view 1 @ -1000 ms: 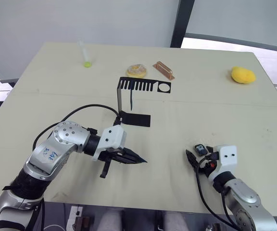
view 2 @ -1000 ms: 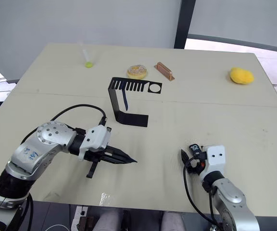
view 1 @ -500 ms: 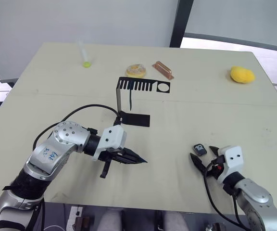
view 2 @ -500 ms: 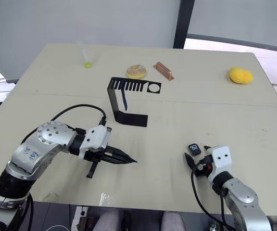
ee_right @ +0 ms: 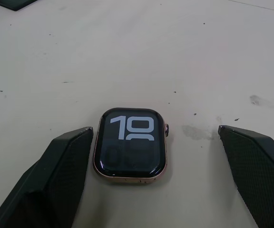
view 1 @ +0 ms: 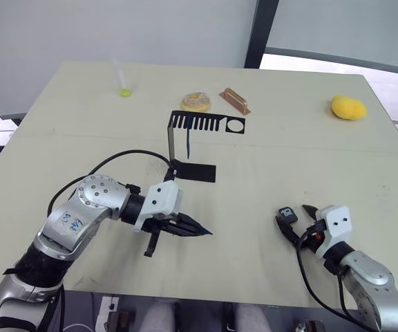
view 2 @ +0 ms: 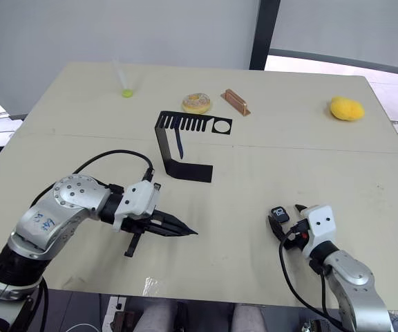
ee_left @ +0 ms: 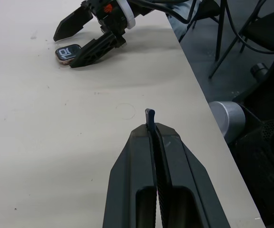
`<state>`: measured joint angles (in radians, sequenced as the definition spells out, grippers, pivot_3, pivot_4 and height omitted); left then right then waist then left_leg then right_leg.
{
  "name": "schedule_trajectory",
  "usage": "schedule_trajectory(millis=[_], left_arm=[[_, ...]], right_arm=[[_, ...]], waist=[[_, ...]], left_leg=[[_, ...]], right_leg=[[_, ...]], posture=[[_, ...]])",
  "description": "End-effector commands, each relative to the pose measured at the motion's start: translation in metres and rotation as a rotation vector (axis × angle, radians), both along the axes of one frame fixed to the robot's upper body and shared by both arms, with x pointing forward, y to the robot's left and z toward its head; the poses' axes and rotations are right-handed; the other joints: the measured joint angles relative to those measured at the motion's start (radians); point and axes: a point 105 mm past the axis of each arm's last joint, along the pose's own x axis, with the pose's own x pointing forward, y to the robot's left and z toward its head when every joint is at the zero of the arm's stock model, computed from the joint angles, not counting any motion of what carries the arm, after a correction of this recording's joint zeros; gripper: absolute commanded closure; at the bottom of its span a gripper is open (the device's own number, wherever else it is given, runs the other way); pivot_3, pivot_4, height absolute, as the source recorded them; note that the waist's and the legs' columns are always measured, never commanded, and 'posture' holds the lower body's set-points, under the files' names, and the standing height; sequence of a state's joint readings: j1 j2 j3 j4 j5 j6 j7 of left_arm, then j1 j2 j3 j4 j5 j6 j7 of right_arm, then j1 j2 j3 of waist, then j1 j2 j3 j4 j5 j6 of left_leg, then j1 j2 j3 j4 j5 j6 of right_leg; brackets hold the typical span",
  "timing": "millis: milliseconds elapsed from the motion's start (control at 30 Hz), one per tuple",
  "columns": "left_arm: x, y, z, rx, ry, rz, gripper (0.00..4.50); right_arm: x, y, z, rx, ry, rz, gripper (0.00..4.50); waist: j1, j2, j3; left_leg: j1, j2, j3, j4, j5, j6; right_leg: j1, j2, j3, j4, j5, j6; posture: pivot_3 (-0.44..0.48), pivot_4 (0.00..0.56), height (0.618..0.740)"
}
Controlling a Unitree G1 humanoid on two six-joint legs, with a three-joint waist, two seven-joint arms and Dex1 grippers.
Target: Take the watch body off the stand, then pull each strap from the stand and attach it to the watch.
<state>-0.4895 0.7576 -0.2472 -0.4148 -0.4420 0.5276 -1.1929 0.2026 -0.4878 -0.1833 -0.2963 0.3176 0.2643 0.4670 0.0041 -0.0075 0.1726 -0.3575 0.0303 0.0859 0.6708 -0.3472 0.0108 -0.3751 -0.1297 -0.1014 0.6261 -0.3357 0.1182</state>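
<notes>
The watch body lies flat on the table with its screen up, in the gap of my open right gripper and close to one finger. The left wrist view shows the same watch body beside that gripper. My left gripper is shut on a dark blue strap, whose tip pokes out between the fingers while the rest hangs below. The black stand rises at the table's middle, and another strap hangs from its slotted top plate.
Behind the stand lie a doughnut and a copper-coloured block. A yellow lump sits at the far right and a clear tube with a green cap at the far left. Both grippers work close to the table's near edge.
My right gripper drew back to the right, away from the watch body, then edged toward it again. The watch body stayed on the table. The left arm has not moved.
</notes>
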Motion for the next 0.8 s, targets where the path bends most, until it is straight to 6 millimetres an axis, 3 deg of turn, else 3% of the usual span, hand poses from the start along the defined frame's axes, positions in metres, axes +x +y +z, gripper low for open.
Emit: schedule_trajectory(millis=[33,767,800], left_arm=[[-0.0033,-0.001,0.0052,-0.008,-0.02,-0.015,4.5],[-0.0032,-0.001,0.0049,-0.005,-0.019,-0.017,4.5],[-0.003,-0.0007,0.0048,-0.004,-0.019,-0.016,4.5]], right_arm=[[-0.0049,-0.0111,-0.0079,-0.016,0.038,-0.02,0.04],[-0.0115,-0.0134,-0.0142,-0.016,0.056,-0.006,0.04],[-0.0115,-0.0134,-0.0144,-0.016,0.055,-0.006,0.28]], waist=[[0.001,0.0,0.0],[0.018,0.0,0.0],[0.018,0.0,0.0]], left_leg=[[0.0,0.0,0.0,0.0,0.0,0.0],[0.0,0.0,0.0,0.002,0.0,0.0],[0.0,0.0,0.0,0.002,0.0,0.0]], right_leg=[[0.0,0.0,0.0,0.0,0.0,0.0],[0.0,0.0,0.0,0.0,0.0,0.0],[0.0,0.0,0.0,0.0,0.0,0.0]], posture=[[0.0,0.15,0.74],[0.0,0.15,0.74],[0.0,0.15,0.74]])
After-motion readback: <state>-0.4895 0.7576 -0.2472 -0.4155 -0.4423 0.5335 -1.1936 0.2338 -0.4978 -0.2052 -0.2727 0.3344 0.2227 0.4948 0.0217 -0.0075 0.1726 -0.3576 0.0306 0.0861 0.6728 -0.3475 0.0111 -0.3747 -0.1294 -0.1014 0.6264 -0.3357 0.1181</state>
